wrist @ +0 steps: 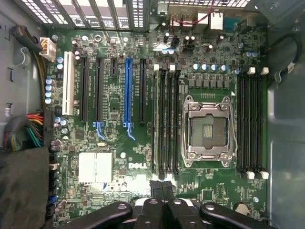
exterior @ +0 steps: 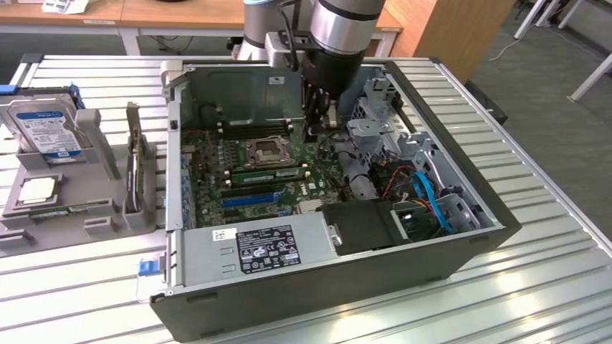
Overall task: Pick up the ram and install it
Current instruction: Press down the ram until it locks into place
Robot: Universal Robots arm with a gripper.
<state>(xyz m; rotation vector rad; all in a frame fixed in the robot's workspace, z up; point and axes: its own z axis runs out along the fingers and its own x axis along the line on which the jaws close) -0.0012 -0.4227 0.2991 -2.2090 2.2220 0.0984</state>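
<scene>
Open case (exterior: pixel 449 236) on the table (exterior: pixel 535 287), with the arm (exterior: pixel 340 29) reaching down into it. We found the gripper (wrist: pixel 162 186) low over the motherboard (wrist: pixel 109 138), its jaws pressed fully together and holding nothing. In the wrist view the tips (wrist: pixel 156 188) stood at one end of the bank of four memory slots (wrist: pixel 169 124) beside the socket (wrist: pixel 208 126). The ram (exterior: pixel 271 173) was not in the jaws — in the exterior view it stood on edge in one of those slots, on the side of the socket nearer the power supply (exterior: pixel 254 247), upright and level as far as we could see. Which of the four slots it filled we could not settle, though in the wrist view the one farthest from the socket looked lighter than its neighbours. Nor could we tell whether the tips touched the stick. We judged the pick-up done and the install at its last stage, the seating of the stick. Any further move, in our judgement, called for two kinds of care. A push had to fall squarely on the stick's top edge, straight down, lest it tilt in the slot. A withdrawal had to rise clear of the drive cage (exterior: pixel 378 125) and cables (exterior: pixel 431 197) just beside the gripper. Well apart, at the exterior view's left, the holder (exterior: pixel 96 222) carried the hard drive (exterior: pixel 43 129) and the card (exterior: pixel 134 168) — neither concerned this step.
</scene>
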